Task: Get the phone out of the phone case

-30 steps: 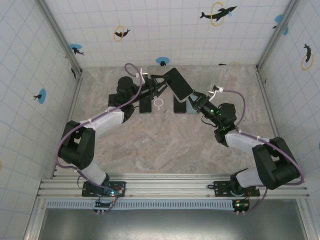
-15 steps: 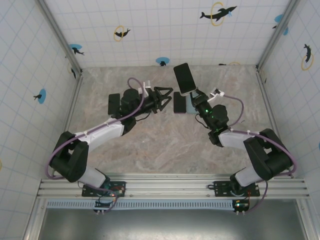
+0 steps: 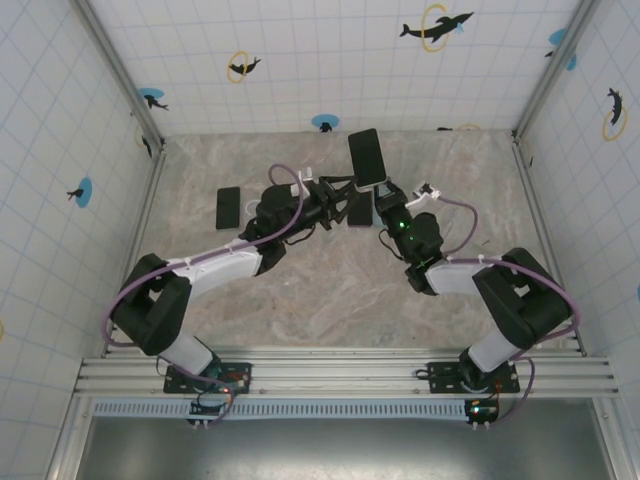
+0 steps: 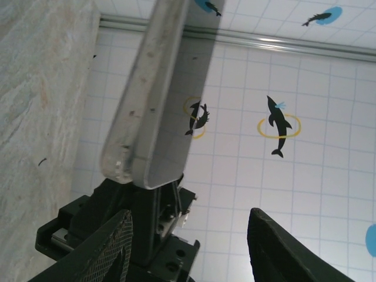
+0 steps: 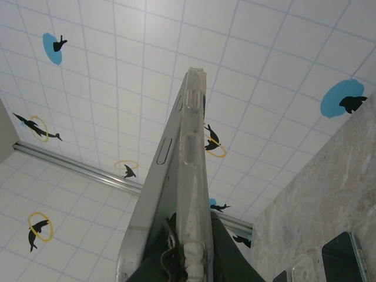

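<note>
The phone (image 3: 367,157) is held roughly level above the middle of the table, still inside its clear phone case (image 5: 194,176). My right gripper (image 3: 380,190) is shut on its near end. The right wrist view looks along its edge, where the phone's metal side with a button (image 5: 166,154) lies against the case, pinched in the right gripper (image 5: 189,258). My left gripper (image 3: 351,200) is open just left of the phone's near end. In the left wrist view the cased phone (image 4: 155,100) rises above the left finger (image 4: 111,247), and the left gripper (image 4: 188,247) has nothing between its fingers.
A black phone (image 3: 228,207) lies flat on the table at the left. Another dark phone (image 3: 361,210) lies under the two grippers and appears in the right wrist view (image 5: 346,258). Tiled walls close in the back and both sides.
The right gripper has turned the phone a little. The left arm has swung right, bringing its open gripper beside the phone's near end.
</note>
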You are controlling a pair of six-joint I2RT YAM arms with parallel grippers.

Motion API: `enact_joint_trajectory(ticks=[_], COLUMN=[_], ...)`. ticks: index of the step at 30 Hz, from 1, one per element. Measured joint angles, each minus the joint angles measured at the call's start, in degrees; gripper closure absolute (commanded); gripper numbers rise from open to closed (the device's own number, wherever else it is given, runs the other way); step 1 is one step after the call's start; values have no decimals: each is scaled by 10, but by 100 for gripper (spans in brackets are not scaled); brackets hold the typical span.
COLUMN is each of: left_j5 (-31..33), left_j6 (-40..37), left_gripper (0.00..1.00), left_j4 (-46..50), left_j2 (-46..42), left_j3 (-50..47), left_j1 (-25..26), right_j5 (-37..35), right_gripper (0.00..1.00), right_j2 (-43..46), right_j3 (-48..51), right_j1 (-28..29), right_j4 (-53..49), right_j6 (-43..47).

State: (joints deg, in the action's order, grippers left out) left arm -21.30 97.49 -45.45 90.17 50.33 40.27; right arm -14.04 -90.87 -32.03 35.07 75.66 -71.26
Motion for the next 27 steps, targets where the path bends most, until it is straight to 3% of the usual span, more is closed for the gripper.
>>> enact_joint_trajectory(ticks=[27], left_j5=[28], left_j6=[30], left_gripper=[60], left_j4=[-42], left_j2=[34], left_j3=[9], left_j1=[4], right_j5=[6], right_gripper=[99], right_j2=[-3], right_j3=[-3], right_j1=[10], right_j4=[8], right_j6=[39])
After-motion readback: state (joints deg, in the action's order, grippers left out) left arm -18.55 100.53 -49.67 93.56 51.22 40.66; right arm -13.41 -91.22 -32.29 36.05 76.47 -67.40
